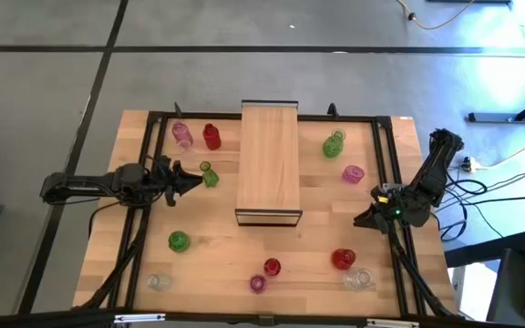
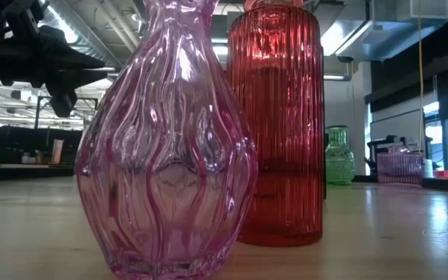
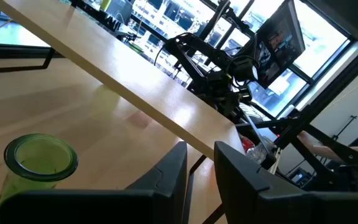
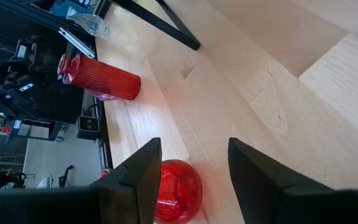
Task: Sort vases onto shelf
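— Where do you stand?

— No vase is on the shelf [image 1: 269, 157] yet, mid-table. Your left gripper [image 1: 192, 179], narrowly parted and empty, points at the ribbed green vase [image 1: 210, 176] near the left edge.

— Next move?

— Close on its narrow neck; smooth glass may slip. Your right gripper [image 1: 364, 219] waits, spread wide, by the right edge.

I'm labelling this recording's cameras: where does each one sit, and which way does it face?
High view: overhead, looking straight down at the light-wood shelf, both arms showing.
Low view: at tabletop height, looking level past a wavy pink glass vase and a ribbed red cylindrical vase; a dark arm overhead.
Left wrist view: behind the left gripper, open, beside a green glass vase.
Right wrist view: behind the right gripper, open, over a round red vase.
Shared: the green vase appears from overhead too.
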